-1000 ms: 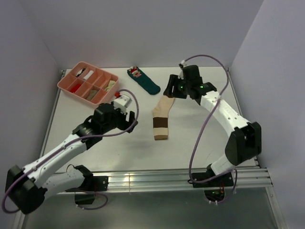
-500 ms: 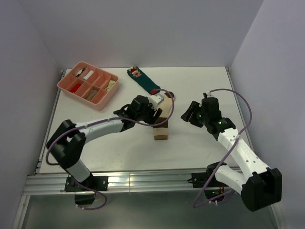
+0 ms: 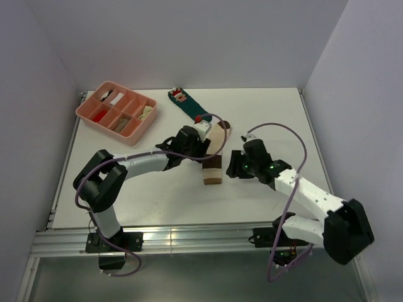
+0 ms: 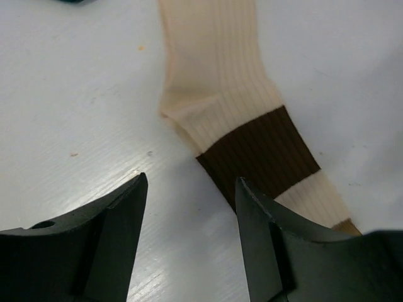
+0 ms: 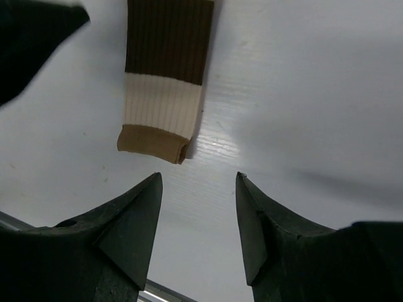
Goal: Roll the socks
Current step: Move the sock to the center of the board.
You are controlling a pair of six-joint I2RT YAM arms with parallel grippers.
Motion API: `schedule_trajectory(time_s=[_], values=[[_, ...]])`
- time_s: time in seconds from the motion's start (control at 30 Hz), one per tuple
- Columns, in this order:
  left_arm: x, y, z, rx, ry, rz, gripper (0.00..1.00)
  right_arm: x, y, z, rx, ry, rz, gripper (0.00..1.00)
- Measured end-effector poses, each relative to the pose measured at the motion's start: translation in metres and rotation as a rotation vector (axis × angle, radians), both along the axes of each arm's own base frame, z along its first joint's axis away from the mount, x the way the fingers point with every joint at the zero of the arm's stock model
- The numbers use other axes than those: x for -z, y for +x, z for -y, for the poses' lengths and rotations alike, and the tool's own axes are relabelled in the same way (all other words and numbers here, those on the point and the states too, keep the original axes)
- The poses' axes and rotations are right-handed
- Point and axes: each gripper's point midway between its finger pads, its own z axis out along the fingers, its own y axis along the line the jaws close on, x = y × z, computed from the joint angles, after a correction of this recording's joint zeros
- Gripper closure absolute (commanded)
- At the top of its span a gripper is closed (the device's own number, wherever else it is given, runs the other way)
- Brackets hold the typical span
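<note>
Sock [image 3: 214, 168], banded, flat on tbl [image 3: 157, 195] — L/R jaws open, empty.

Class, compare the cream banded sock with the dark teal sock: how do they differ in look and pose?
The banded sock is cream with dark brown and tan bands; the teal sock is dark with a red-and-white figure. The banded sock lies mid-table, running roughly near to far; the teal sock lies farther back, diagonal, near the pink tray. Both lie flat and unrolled.
</note>
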Motion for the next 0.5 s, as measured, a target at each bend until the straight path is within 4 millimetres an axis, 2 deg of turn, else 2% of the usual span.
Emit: schedule_trajectory(time_s=[0.07, 0.13, 0.23, 0.37, 0.5], values=[[-0.002, 0.008, -0.009, -0.070, -0.013, -0.004, 0.38, 0.016, -0.006, -0.016, -0.074, -0.063, -0.033, 0.44], [-0.007, 0.014, -0.021, -0.149, -0.025, -0.009, 0.35, 0.024, -0.007, -0.029, -0.135, -0.116, -0.046, 0.45], [-0.024, 0.023, -0.047, -0.278, -0.070, -0.012, 0.30, 0.025, 0.006, -0.050, -0.201, -0.187, -0.030, 0.46], [-0.063, 0.040, -0.111, -0.493, -0.157, -0.007, 0.25, 0.028, 0.028, -0.079, -0.257, -0.251, 0.010, 0.48], [-0.102, 0.048, -0.182, -0.695, -0.249, 0.025, 0.20, 0.049, 0.031, -0.100, -0.302, -0.299, -0.017, 0.49]])
